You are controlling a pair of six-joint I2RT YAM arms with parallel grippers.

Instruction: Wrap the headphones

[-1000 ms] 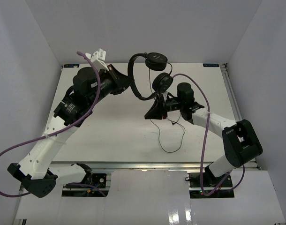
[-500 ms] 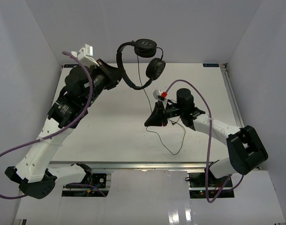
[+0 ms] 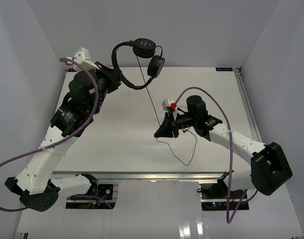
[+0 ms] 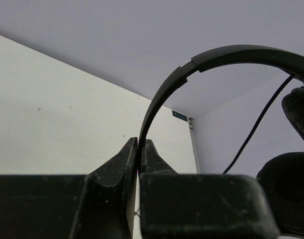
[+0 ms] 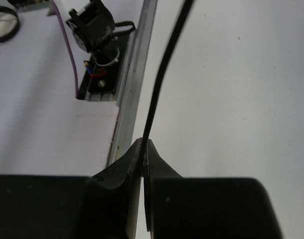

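Observation:
The black headphones hang in the air at the back left, held by their thin headband. My left gripper is shut on the headband's middle. Two round ear cups hang to its right; both pads show in the left wrist view. The thin black cord runs taut from the cups down to my right gripper, which is shut on it well above the table. The cord's loose tail lies looped on the table.
The white table has a metal rail along its front edge. Purple robot cables trail from both arms. White walls close in the back and both sides.

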